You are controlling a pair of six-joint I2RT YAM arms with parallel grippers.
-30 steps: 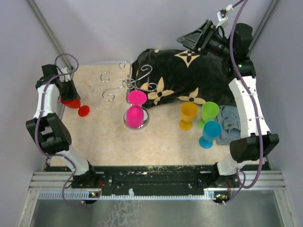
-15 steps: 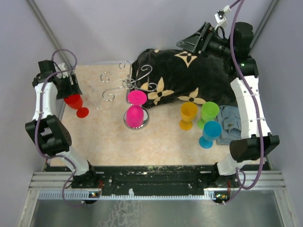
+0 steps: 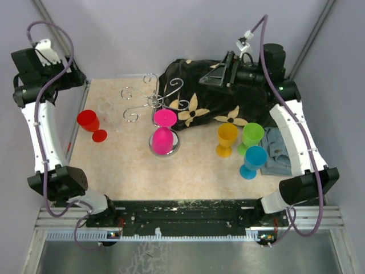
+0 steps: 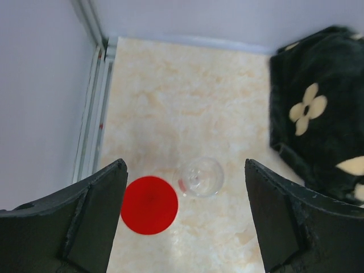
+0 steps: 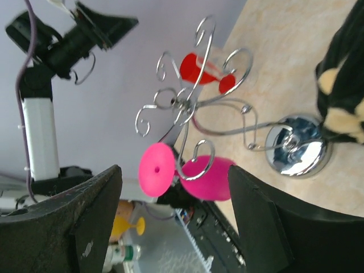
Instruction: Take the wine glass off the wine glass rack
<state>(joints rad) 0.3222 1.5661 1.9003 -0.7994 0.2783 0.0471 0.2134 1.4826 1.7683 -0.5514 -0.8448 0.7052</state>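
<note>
a lab robot cell: plain grey walls [image 3: 171, 34], aluminium mounting rail [image 3: 188, 227].

The top external camera looks down on the whole beige tabletop [image 3: 125, 171]. The left wrist camera looks straight down on the red wine glass [image 4: 149, 205], the right wrist's, rolled sideways, at the silver wire rack [image 5: 182, 104]; overhead shares both.

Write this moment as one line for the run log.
left gripper open | right gripper open | red glass on table | pink glass hanging on rack
</note>
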